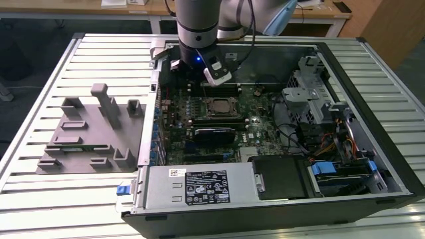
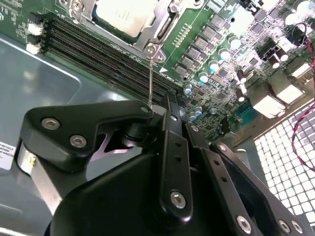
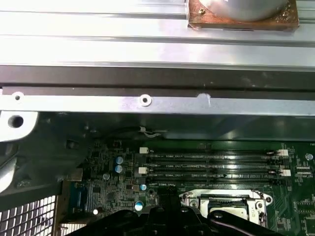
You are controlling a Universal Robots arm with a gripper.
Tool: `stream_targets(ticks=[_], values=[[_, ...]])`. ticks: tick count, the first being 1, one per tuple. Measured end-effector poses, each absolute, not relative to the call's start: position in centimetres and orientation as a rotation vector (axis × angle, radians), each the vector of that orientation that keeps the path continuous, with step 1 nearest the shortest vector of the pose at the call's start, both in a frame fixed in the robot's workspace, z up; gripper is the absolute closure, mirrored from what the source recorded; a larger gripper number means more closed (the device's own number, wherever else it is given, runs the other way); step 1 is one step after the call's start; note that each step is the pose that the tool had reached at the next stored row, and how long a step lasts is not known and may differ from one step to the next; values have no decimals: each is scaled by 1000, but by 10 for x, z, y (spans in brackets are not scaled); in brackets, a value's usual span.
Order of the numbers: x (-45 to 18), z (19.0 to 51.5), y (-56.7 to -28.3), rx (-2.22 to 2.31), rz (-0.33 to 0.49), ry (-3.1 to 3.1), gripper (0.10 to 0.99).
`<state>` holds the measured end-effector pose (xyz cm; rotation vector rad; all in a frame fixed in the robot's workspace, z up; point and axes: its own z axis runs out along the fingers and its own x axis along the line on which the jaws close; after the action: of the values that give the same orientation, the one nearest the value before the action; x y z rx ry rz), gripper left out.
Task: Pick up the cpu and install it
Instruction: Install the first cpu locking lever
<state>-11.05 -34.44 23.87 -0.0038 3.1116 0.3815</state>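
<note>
The cpu (image 1: 218, 107) lies in the motherboard socket in the middle of the open computer case, its silvery top plate framed by the socket's metal bracket. In the second wrist view the cpu (image 2: 123, 14) sits beyond the black memory slots (image 2: 108, 54). A thin wire lever (image 2: 150, 73) runs from the socket's corner toward the gripper. My gripper (image 1: 196, 80) hangs over the back of the board, just behind the socket, apart from the cpu. Its black body (image 2: 167, 162) holds nothing that I can see.
A grey plastic fixture tray (image 1: 86, 134) lies on the slatted table at the exterior view's left. The case (image 1: 371, 114) holds a power supply (image 1: 199, 186) in front and a drive cage (image 1: 312, 99) with cables at the right. The case's rear wall (image 3: 147, 101) is close by the gripper.
</note>
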Motion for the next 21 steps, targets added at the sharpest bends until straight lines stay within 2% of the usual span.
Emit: stream_targets(ticks=[13, 21], values=[[-65, 239, -344, -3, 382, 3112, 980], [-62, 238, -344, -4, 382, 3112, 980]])
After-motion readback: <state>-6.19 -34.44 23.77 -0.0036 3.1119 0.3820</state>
